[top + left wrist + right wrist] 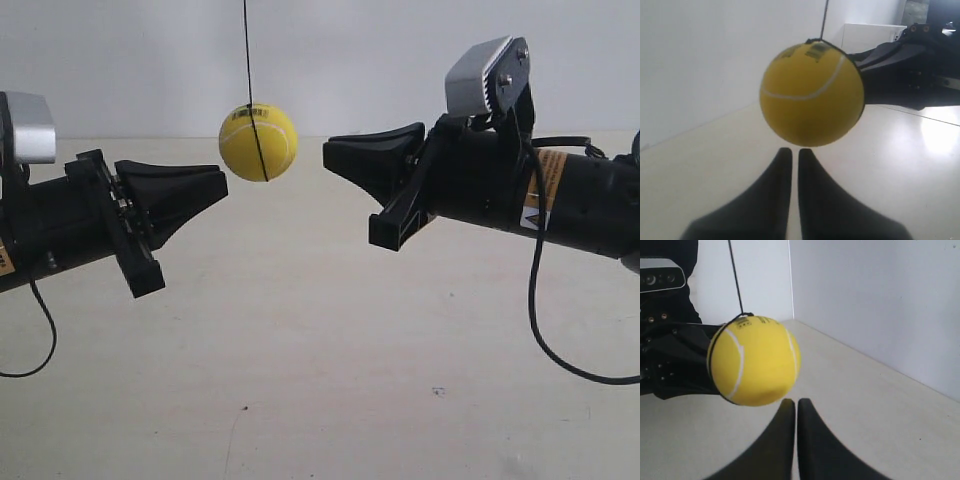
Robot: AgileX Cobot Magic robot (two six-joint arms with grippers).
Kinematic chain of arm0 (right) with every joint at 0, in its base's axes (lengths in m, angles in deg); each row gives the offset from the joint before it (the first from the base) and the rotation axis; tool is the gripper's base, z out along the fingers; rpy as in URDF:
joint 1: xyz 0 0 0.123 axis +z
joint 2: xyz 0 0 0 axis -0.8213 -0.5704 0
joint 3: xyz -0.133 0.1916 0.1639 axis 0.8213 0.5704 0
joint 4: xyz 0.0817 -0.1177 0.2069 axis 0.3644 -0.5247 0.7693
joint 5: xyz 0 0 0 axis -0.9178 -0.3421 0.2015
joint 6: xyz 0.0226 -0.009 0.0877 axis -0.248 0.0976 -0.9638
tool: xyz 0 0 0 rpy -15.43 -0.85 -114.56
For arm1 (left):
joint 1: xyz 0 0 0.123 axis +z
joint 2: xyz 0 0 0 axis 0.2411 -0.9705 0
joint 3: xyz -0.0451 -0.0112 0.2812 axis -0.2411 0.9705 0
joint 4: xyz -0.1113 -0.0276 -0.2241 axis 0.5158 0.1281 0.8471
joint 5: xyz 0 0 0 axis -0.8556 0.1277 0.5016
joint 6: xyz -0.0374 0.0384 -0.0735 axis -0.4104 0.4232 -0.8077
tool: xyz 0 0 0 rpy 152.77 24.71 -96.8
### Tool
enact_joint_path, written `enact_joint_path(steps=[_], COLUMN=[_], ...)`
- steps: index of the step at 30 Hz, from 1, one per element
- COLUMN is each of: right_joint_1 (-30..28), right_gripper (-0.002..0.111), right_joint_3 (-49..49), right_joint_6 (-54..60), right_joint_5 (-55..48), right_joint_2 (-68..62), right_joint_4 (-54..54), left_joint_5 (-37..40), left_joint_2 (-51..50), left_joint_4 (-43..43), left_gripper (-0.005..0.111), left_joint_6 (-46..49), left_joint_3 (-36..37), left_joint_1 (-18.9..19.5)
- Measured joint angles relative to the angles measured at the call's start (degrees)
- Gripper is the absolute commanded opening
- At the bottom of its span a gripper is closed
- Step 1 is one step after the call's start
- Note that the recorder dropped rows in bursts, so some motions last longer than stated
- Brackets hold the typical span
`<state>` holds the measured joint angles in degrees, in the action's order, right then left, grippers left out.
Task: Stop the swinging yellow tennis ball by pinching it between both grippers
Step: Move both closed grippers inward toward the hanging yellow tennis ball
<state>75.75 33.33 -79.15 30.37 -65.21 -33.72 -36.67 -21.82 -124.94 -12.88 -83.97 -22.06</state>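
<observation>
The yellow tennis ball [258, 141] hangs on a thin black string [247, 50] in the air between the two arms. The left gripper [222, 181] sits at the exterior view's left, its tip just below and beside the ball, very near it. The right gripper [328, 153] is at the exterior view's right, a small gap away from the ball. In the left wrist view the ball [812, 93] fills the space just beyond the shut gripper [791, 151]. In the right wrist view the ball [754, 360] hangs slightly off to one side of the shut gripper [793, 402].
A pale tabletop [330, 380] lies below, with a white wall [380, 50] behind. A black cable [545, 330] loops down from the right arm, and another cable [40, 350] hangs from the left arm. A silver-grey camera box [485, 72] tops the right arm.
</observation>
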Motion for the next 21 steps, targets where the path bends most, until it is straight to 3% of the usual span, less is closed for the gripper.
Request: enact_joint_path(steps=[21], right_joint_1=[0.0], right_gripper=[0.0], right_joint_3=[0.0], right_joint_6=[-0.5], right_joint_5=[3.3], right_joint_2=[0.0], right_joint_4=[-1.4], left_joint_5=[0.0], left_joint_2=[0.0], left_joint_4=[0.1], left_gripper=[0.005], left_joint_6=[0.0], left_joint_3=[0.0], left_joint_1=[0.0])
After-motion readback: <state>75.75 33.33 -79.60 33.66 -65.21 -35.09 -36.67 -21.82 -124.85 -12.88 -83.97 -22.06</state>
